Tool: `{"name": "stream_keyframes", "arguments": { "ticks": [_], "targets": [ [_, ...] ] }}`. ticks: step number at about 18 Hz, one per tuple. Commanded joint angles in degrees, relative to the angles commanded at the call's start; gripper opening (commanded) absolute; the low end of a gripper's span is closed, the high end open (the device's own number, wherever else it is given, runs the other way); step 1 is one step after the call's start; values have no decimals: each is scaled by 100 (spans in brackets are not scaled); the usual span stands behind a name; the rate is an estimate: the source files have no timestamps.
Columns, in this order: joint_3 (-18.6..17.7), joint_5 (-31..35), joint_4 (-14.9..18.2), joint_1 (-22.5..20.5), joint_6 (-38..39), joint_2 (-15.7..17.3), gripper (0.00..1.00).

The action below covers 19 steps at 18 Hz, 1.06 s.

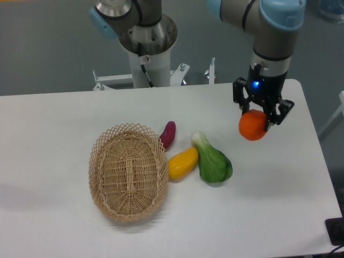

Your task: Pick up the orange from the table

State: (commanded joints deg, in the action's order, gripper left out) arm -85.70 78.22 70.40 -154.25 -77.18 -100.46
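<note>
The orange (252,125) is held in the gripper (262,119), the two black fingers being clamped against its sides, and it is seen raised clear of the white worktop (64,123). It hangs over the right part of the worktop, nearer the far edge than the near one, with the arm's wrist directly above it (a small blue light is lit on the gripper body). No contact between the orange and the worktop surface is visible.

On the worktop, near its middle, a green leafy vegetable (213,160) with a pale stalk end is laid, its stalk pointing toward the far edge. Touching it on the left, an elongated yellow fruit (183,162) is laid at a slant. Just beyond the yellow fruit, toward the far edge, a small purple vegetable (167,135) is placed, its near end resting close against the rim of an oval wicker basket (128,171). The basket is set left of the middle, its long axis running from the far edge toward the near edge, and nothing is seen inside it.

The orange is kept well apart from the green vegetable, to the right of it and higher in the picture. The arm's pedestal (145,51) is mounted behind the far edge of the worktop, and a dark object is partly visible at the near right corner (too cropped to be identified).
</note>
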Motion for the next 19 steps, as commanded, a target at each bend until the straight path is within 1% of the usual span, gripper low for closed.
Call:
{"name": "stream_keyframes", "arguments": {
  "ticks": [3,6,19],
  "targets": [
    [44,-17,26,-26,27,9,50],
    [35,-18,35,0,36,53,50],
    [-17,0,26,0,36,53,50]
  ]
}}
